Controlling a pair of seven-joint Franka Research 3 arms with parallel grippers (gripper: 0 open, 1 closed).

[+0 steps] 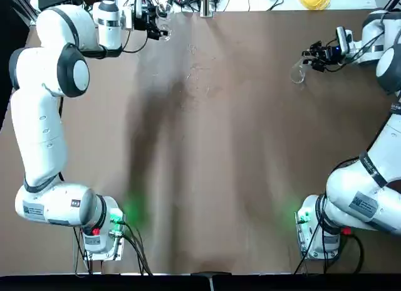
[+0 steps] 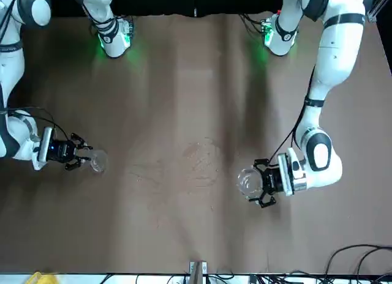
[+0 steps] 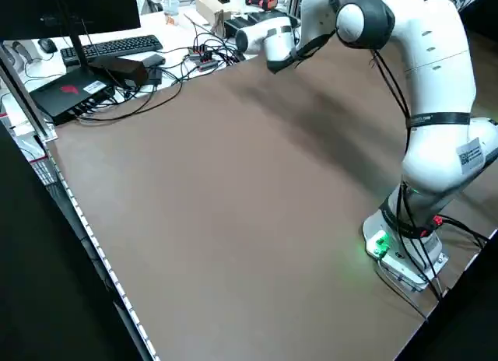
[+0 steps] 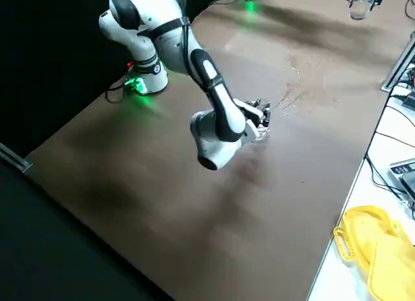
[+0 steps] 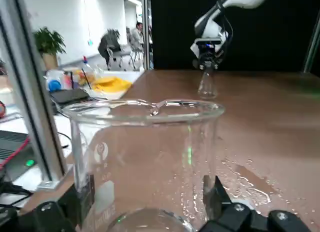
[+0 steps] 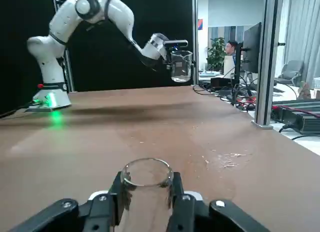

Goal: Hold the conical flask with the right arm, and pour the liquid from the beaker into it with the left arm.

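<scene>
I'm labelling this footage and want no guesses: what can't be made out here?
- Liquid level in the flask: right wrist view, lower part cut off by the bottom edge.
- Beaker base: left wrist view, partly cut off below.
- Left hand: left side view, outside the frame.
- Print on the beaker: left wrist view, too faint.

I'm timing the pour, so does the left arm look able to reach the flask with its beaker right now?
Probably, after swinging across: nothing stands between the beaker and the flask, though they are held far apart over the table.
</scene>
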